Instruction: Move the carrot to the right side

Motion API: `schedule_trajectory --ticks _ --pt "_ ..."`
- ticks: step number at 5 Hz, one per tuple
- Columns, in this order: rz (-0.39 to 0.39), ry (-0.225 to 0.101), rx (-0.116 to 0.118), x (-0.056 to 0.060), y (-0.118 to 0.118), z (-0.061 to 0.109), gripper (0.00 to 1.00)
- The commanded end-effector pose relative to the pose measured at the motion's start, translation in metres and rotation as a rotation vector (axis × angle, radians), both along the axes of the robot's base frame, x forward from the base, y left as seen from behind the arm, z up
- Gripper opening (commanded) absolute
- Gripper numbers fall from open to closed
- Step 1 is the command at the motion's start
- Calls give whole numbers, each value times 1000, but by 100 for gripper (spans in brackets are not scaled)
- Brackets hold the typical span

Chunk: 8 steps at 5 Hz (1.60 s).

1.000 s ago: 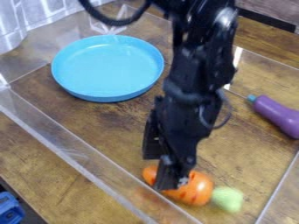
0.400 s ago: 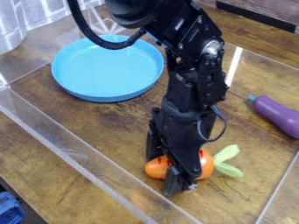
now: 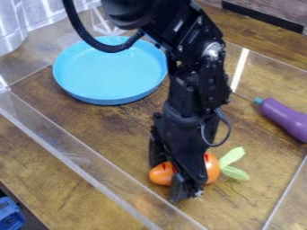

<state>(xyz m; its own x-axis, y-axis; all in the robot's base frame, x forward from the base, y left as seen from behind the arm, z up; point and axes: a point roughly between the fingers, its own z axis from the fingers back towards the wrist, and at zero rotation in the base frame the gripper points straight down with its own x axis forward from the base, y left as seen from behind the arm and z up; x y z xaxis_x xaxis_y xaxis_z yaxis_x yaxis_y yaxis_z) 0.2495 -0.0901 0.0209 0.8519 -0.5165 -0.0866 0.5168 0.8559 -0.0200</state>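
Mostly hidden carrot (image 3: 206, 169) under black claw (image 3: 182, 176), grip state unclear, green top showing right.

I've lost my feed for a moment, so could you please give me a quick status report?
Pincer down on the carrot, apparently gripping. Carrot low on the wooden table, leaves pointing right. Eggplant sits at right edge; plate well clear.

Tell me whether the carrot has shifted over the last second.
Yes. The carrot has turned: its green top, which lay low near the front edge, now points up and right, toward the eggplant. The gripper covers its middle.
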Motion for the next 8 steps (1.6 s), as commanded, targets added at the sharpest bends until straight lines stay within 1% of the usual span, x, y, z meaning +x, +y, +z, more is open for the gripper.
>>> schedule_trajectory --ticks 1,2,3,4,5,6,7,8 --pt "-28 -52 -31 11 -3 28 0" --pt "-37 -57 -41 14 2 38 0" --pt "-49 -61 -50 14 6 47 0" --pt "-47 -69 -56 15 11 50 0" --pt "-62 -73 -59 21 7 49 100" --pt "-70 -77 -61 29 2 49 100" --pt "-76 -78 -64 29 6 33 100" --pt "-108 -79 -68 33 10 22 100"
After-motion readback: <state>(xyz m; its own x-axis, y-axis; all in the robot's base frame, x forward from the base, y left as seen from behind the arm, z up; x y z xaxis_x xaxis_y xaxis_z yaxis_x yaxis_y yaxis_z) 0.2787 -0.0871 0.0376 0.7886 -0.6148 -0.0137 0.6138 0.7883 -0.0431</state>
